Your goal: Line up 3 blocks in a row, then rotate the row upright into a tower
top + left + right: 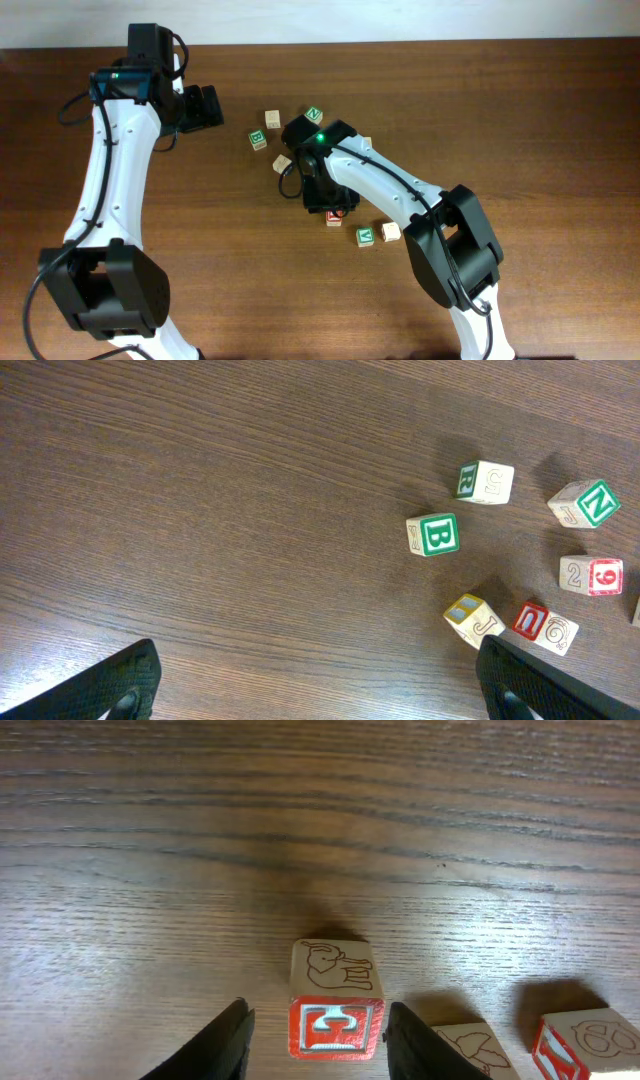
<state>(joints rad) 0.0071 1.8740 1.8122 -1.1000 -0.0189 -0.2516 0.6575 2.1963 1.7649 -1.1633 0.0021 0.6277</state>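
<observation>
STEP: right gripper (pixel 318 1025) straddles red-faced block (pixel 335 1020), bottom centre; jaws parted, gap showing on its left, nothing clamped; one of three turns in hand, I reckon | NEXT: close squarely, twist; spare neighbour block (pixel 470 1045), lower right | LEFT: left gripper (pixel 315 665) wide, empty, bottom edge | TEXT: mid-right, green B block (pixel 433 534); N block (pixel 590 502); red 9 block (pixel 592 576); red face unreadable

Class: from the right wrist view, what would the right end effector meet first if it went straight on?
The right end effector would most likely meet the red-framed block with the animal drawing, between its fingers; depth is uncertain.
</observation>
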